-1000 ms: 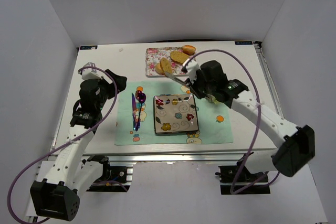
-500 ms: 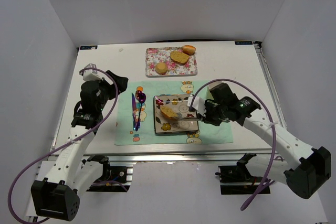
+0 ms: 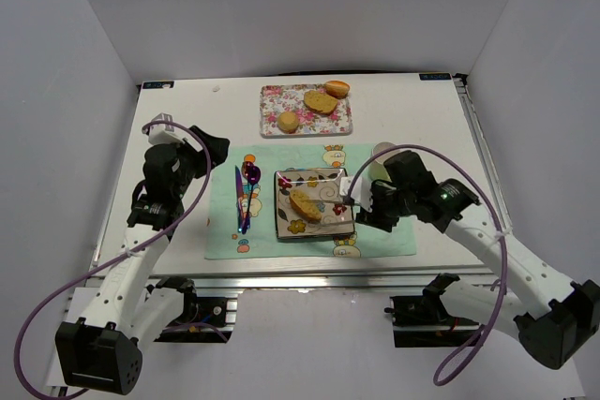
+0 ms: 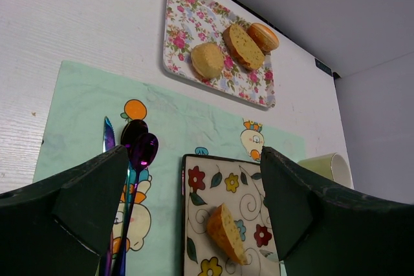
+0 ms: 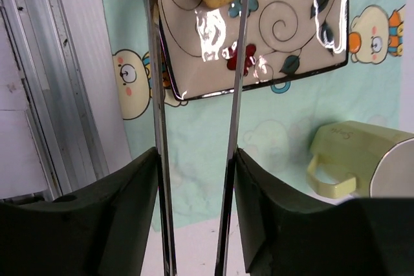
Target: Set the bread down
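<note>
Light is bright, even and diffuse from above, bouncing off the white walls. The surface [image 3: 422, 110] looks almost washed out, with only faint, soft shadows beneath the arms. The overhead view is sharp throughout, and its walls grey toward the corners. In the right wrist view, white glare streaks cross the glossy plate [image 5: 284, 4], the metal tongs [image 5: 234, 95] gleam, and the near jaws are dark and blurred. In the left wrist view the jaws are dim, soft shapes, while the tray [image 4: 178, 37] is crisp.
</note>
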You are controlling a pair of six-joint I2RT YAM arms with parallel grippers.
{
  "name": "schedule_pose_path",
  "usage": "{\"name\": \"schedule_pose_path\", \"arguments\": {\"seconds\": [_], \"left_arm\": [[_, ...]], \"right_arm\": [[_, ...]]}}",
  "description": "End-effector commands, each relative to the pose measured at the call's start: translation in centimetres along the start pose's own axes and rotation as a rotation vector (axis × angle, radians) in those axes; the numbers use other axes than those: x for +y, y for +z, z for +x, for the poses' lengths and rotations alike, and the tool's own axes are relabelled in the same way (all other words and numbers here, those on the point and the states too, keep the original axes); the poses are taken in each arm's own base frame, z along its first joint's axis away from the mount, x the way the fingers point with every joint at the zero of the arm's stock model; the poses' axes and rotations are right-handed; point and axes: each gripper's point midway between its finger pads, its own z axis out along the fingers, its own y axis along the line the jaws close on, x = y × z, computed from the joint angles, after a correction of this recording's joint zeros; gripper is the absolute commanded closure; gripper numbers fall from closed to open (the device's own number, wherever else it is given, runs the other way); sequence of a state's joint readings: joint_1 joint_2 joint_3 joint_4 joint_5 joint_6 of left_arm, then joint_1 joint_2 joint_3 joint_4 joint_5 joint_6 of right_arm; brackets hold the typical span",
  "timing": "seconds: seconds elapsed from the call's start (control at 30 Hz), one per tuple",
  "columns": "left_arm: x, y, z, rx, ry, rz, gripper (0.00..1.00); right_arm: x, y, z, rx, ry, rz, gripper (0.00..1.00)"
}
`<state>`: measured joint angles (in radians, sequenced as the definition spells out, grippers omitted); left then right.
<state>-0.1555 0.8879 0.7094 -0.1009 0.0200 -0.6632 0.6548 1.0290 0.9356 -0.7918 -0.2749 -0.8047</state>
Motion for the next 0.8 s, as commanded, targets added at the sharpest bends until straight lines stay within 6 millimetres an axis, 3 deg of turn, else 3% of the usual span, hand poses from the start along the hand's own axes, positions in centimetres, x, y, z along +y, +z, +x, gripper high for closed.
{"name": "schedule_pose_path", "arguments": {"seconds": [0.0, 0.1, 0.17, 0.2, 0.27, 0.3, 0.33, 0.37, 0.4, 0.43, 0.47, 0.53, 0.57, 0.6, 0.67, 0.77], "left_arm": [[-1.1, -0.6, -0.7, -0.018, -0.001, 0.04, 0.07], [-1.1, -0.5, -0.6, -0.011, 0.004, 0.039, 0.07], [-1.3, -0.5, -0.7, -0.012, 0.004, 0.045, 0.07], [-1.3, -0.5, -0.8, -0.013, 0.004, 0.046, 0.07], [-1.5, -0.3, -0.8, -0.012, 0.003, 0.053, 0.07], [-1.5, -0.2, -0.8, -0.011, 0.003, 0.054, 0.07], [-1.6, -0.1, -0.9, -0.01, 0.003, 0.06, 0.07], [-1.7, 0.0, -0.8, -0.004, 0.004, 0.063, 0.07], [-1.8, 0.1, -0.8, -0.003, 0.004, 0.066, 0.07], [-1.8, 0.3, -0.8, 0.001, 0.008, 0.069, 0.07], [-2.0, 0.3, -0.8, 0.004, 0.009, 0.078, 0.07], [-2.1, 0.7, -0.6, 0.012, 0.006, 0.083, 0.07], [-2.2, 0.8, -0.5, 0.017, 0.004, 0.089, 0.07], [-2.2, 0.9, -0.3, 0.023, 0.002, 0.094, 0.07], [-2.3, 1.0, -0.1, 0.028, -0.005, 0.098, 0.08], [-2.1, 1.1, 0.2, 0.035, -0.015, 0.099, 0.09]], "right_arm": [[0.4, -1.3, -1.6, -0.076, -0.036, -0.002, 0.47], [-0.5, -2.5, -3.4, -0.142, -0.035, 0.053, 0.53], [-1.9, -3.2, -4.3, -0.169, 0.051, 0.122, 0.64], [-3.9, -3.8, -5.3, -0.208, 0.089, 0.19, 0.75], [-5.9, -4.6, -5.6, -0.24, 0.218, 0.247, 0.83], [-8.1, -4.9, -4.3, -0.231, 0.308, 0.295, 0.9], [-10.1, -6.1, -4.6, -0.267, 0.393, 0.343, 0.92], [-12.5, -7.5, -2.6, -0.265, 0.497, 0.416, 1.0], [-14.1, -7.6, -1.2, -0.251, 0.582, 0.447, 1.0], [-16.2, -9.0, -0.5, -0.273, 0.64, 0.513, 1.0], [-17.9, -10.7, 1.8, -0.282, 0.751, 0.578, 1.0], [-20.0, -11.6, 4.8, -0.27, 0.876, 0.648, 1.0], [-20.9, -12.7, 7.2, -0.255, 0.965, 0.718, 0.99], [-21.2, -11.8, 8.9, -0.225, 1.02, 0.71, 0.91], [-20.9, -10.3, 13.3, -0.131, 1.126, 0.727, 0.86], [-19.4, -7.4, 17.4, -0.042, 1.192, 0.711, 0.77]]}}
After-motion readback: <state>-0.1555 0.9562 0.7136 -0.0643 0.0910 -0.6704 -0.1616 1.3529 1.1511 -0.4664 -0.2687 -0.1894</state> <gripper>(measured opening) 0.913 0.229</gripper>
